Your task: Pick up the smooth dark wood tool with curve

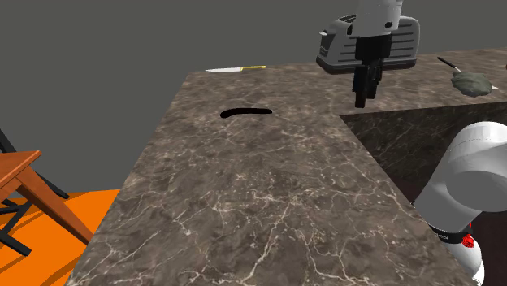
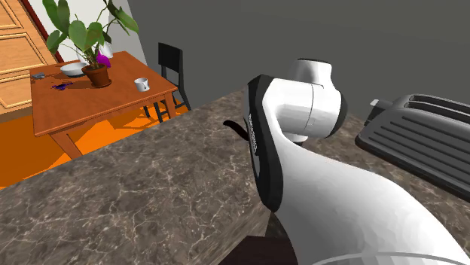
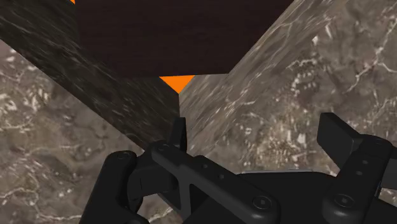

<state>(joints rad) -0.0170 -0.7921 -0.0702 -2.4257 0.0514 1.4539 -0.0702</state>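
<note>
Tool: a thin, black-looking curved strip [image 1: 246, 112], one gentle bow along its length, no grain visible from where I stand.
Where it lies: flat on the brown marbled counter [image 1: 244, 203], out in the open, towards the far edge. In the second exterior view, one end peeks out from behind the white arm.
Claw: the black gripper [image 1: 364, 96] hangs pointing down, well apart from the tool, off to the shoulder view's right, near the counter's inner corner. In the wrist view its fingers [image 3: 335, 135] stand apart with nothing between them.
Weight: it looks light to me, slim enough that lifting should cost little effort.
Stiffness: probably rigid, if it is wood as the task says. I wouldn't expect it to bend in the grip.
Surface: likely slick, and it lies low on the stone, so the fingertips must come almost down to the counter.
Where to grip: across the narrow width near the middle of the bow, so neither end droops or swings.
Nearby: a pale knife [image 1: 236, 69] and a grey toaster [image 1: 406, 45] sit further back, both clear of the tool.
</note>
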